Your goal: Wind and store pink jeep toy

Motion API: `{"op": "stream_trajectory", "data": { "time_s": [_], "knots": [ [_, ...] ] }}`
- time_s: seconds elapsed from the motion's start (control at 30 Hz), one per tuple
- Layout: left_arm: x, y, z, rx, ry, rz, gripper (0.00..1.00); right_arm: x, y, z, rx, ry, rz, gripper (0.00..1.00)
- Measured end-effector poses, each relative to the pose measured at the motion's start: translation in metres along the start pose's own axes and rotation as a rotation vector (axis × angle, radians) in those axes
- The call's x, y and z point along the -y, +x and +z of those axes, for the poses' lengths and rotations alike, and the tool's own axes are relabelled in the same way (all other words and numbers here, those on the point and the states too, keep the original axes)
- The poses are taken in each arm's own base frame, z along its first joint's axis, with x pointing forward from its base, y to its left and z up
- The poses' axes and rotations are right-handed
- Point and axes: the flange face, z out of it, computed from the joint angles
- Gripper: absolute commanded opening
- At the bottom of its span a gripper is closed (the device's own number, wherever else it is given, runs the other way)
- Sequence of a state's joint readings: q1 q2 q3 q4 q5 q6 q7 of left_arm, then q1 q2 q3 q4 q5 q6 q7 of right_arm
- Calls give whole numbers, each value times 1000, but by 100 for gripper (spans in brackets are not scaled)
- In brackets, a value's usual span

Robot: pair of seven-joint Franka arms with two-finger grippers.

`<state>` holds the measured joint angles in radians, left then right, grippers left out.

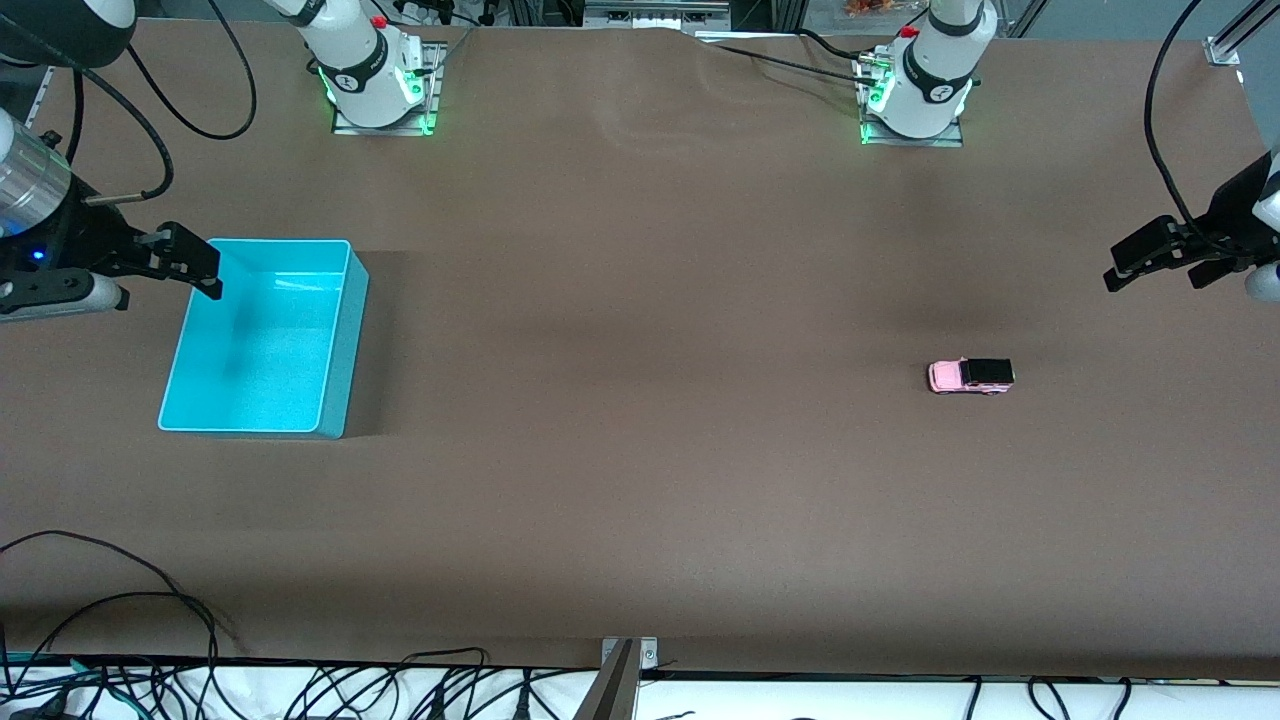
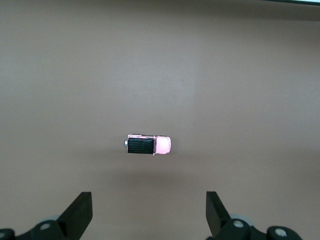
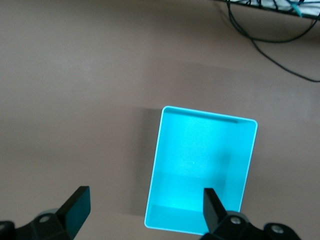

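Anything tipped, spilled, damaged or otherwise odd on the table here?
Nothing stands out. The pink jeep toy sits upright on its wheels on the table toward the left arm's end; the cyan bin stands upright and empty toward the right arm's end.

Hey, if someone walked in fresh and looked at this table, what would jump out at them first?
Probably the cyan bin, bright against the brown table at the right arm's end, with nothing in it. Next the pink jeep toy, sitting alone toward the left arm's end. The right gripper hangs open over the bin's edge, and the left gripper hangs open above the table near the toy.
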<state>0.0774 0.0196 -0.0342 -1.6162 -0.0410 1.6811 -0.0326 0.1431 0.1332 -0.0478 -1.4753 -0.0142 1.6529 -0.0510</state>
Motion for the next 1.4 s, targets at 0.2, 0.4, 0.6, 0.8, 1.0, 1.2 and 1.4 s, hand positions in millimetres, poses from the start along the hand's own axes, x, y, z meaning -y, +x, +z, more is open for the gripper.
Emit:
{"op": "stream_trajectory", "data": {
  "time_s": [0.2,0.4,0.6,0.8,1.0,1.2,1.4],
  "knots": [
    [-7,0,0,-1,-1,13,100,0,-1,2,11,1,0,100],
    [-18,-1,0,-2,-2,32,100,0,-1,2,12,1,0,100],
    [-19,-1,0,-4,-2,33,100,0,-1,2,13,1,0,100],
    [-13,3,6,7,-1,19,100,1,-1,3,13,1,-2,100],
    [-11,12,31,50,2,-68,100,2,-1,3,14,1,-4,100],
    [-10,23,67,109,18,-291,100,2,-1,3,14,1,-4,100],
    [-14,32,105,167,53,-576,100,2,-1,3,14,1,-4,100]
  ]
}}
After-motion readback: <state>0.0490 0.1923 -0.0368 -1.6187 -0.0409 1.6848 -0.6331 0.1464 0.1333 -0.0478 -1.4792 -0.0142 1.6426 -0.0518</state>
